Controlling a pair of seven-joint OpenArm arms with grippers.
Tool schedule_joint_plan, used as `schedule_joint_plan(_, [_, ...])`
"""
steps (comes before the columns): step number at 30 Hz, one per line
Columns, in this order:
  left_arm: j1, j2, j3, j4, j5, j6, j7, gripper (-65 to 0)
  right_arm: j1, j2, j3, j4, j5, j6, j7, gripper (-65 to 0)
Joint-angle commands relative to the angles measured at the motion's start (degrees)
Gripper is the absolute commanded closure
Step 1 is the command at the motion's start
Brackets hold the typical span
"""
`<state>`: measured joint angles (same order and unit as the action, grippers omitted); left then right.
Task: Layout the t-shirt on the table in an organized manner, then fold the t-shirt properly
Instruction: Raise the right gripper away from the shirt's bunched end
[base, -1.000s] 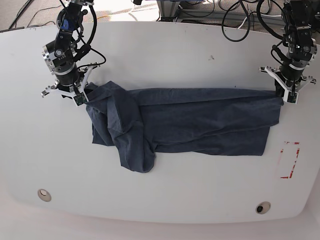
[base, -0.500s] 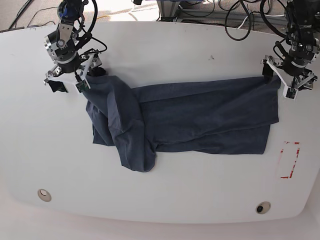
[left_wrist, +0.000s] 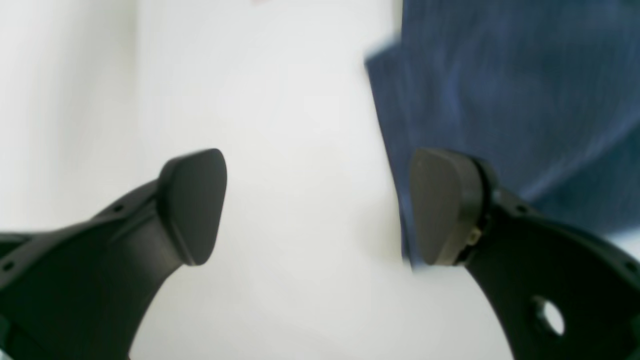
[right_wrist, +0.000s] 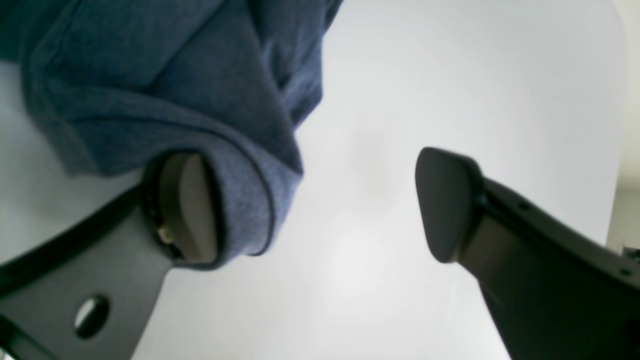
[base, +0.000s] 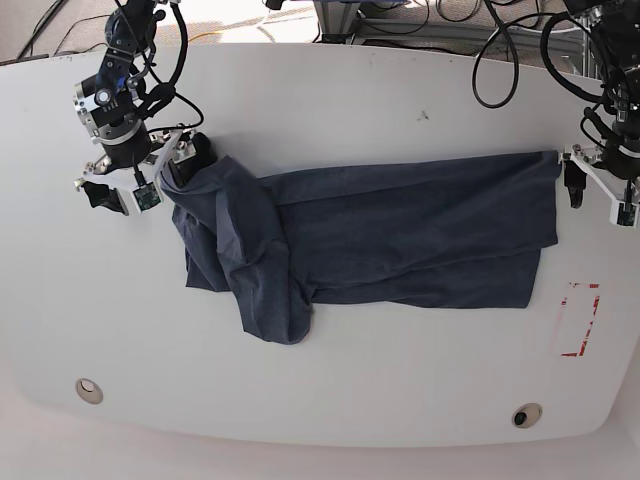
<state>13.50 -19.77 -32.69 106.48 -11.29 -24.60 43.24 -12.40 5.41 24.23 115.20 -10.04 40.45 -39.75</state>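
The dark navy t-shirt (base: 400, 235) lies stretched sideways across the white table (base: 350, 100), with its left part bunched into a thick fold (base: 260, 280). My right gripper (base: 148, 175) stands open at the shirt's upper left corner. In the right wrist view this gripper (right_wrist: 315, 207) has a fold of the t-shirt (right_wrist: 150, 75) draped over one finger (right_wrist: 185, 207), with bare table between the jaws. My left gripper (base: 598, 195) is open at the shirt's upper right corner. In the left wrist view it (left_wrist: 315, 210) holds nothing, and the t-shirt (left_wrist: 500, 100) edge lies beside one finger (left_wrist: 440, 205).
A red rectangle outline (base: 580, 320) is marked right of the shirt's lower corner. Two round grommet holes (base: 88, 390) (base: 525, 415) sit near the table's front edge. Black cables (base: 480, 40) hang behind the far edge.
Both grippers have opened and let go of the shirt's upper corners. The shirt's top edge has shifted toward the far side, and both arms have drawn slightly outward.
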Motion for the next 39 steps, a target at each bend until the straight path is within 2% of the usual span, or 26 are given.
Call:
schedule_joint_plan(1, [-2.7,-0.9,-0.3,0.7,0.3,0.2,-0.6,-52.5,3.0,0.3,0.0,0.9,1.5,-0.4,1.1,-55.5])
schedule_joint_plan(13, [-11.5,-0.7,3.4,-7.8,0.2,0.0,-0.5,-52.8,11.9,-2.1,-1.9,-3.0,1.5,-0.4,1.0,-55.5])
schedule_joint_plan(18, [-11.9,0.4,3.5,-8.1,0.2,0.0,-0.6,-52.8,11.9,-2.1,-2.6,-2.4,1.4,-0.4,-2.2,-55.5])
schedule_joint_plan(21, [-11.9,0.6,3.5,-8.2,0.2,0.0,-0.6,-52.8,9.5,-2.0,-2.5,-1.1,1.4,-0.4,-3.9,-55.5])
schedule_joint_plan(29, [-11.9,0.9,3.7,-8.2,0.2,0.0,-0.6,-52.8,0.6,-1.7,-2.6,1.7,1.3,-0.4,-4.0,-55.5])
schedule_joint_plan(35, [-11.9,0.9,3.7,-8.3,0.2,0.0,-0.6,-52.8,-8.0,1.0,-3.0,1.7,0.2,-0.4,-4.0,-55.5])
schedule_joint_plan(39, [-11.9,0.6,3.8,-8.4,0.3,0.0,-0.7,-52.8,-11.1,1.2,-2.7,1.7,0.5,-0.4,-3.8,-55.5])
